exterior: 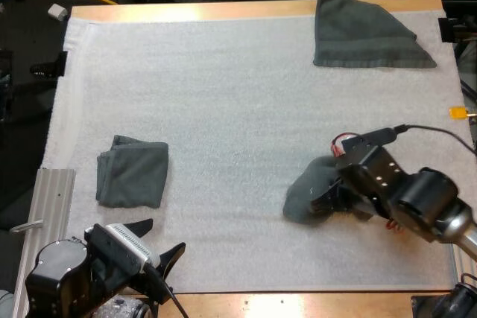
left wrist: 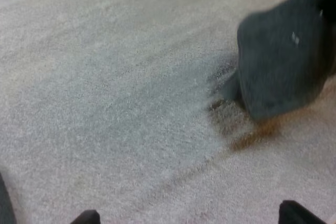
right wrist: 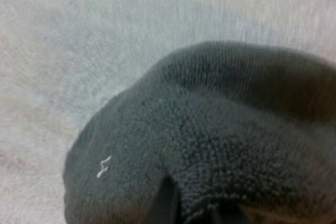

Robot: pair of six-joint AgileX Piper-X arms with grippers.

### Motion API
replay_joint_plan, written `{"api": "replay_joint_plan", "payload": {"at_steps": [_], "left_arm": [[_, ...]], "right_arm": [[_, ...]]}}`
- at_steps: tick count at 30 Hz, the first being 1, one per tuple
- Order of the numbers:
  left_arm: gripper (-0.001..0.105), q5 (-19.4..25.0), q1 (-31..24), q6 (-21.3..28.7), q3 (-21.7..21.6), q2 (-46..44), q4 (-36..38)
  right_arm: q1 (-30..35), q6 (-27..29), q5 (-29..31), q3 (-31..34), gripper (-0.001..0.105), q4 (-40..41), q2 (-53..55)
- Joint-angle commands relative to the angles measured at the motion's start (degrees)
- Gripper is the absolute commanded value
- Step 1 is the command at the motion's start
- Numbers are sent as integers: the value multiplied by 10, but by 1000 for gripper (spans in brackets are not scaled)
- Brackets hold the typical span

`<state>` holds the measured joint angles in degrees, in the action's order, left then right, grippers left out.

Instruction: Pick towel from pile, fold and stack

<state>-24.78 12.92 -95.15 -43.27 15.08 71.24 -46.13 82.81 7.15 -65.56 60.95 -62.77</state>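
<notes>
Bunching into a soft dark lump, the crumpled towel (exterior: 305, 197) hangs above the right half of the white mat (exterior: 238, 124), with the right claw (exterior: 334, 193) clenched into its folds. It looks light, limp and thick-piled, with no stiffness to push against. I judge it wants holding by a corner or hem so the rest drapes open, rather than by the middle as now. A folded towel (exterior: 133, 173) lies well apart on the left, and a far towel (exterior: 361, 31) is spread at the counter's (exterior: 223, 10) far right. The left claw (exterior: 158, 237) hovers released, fingers apart, over bare mat.
</notes>
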Motion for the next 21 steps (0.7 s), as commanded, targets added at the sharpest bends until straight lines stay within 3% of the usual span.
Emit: {"api": "replay_joint_plan", "payload": {"at_steps": [1,4,11,15,17,21], "left_arm": [[65,-5,4,0,-3,3,-10],[65,-5,3,-2,-3,0,-5],[64,-7,2,-5,-4,0,-5],[65,-8,2,-5,-4,4,-7],[65,-9,2,-5,-5,3,-7],[65,-9,2,-5,-5,2,-10]], "right_arm": [[-3,-31,-4,36,0,-30,-19],[-3,-20,-7,31,0,-41,-26],[6,-44,-10,7,0,-218,-152],[23,-68,-17,-27,4,-275,-210],[31,-77,-22,-38,18,-280,-225],[39,-81,-34,-54,67,-289,-238]]}}
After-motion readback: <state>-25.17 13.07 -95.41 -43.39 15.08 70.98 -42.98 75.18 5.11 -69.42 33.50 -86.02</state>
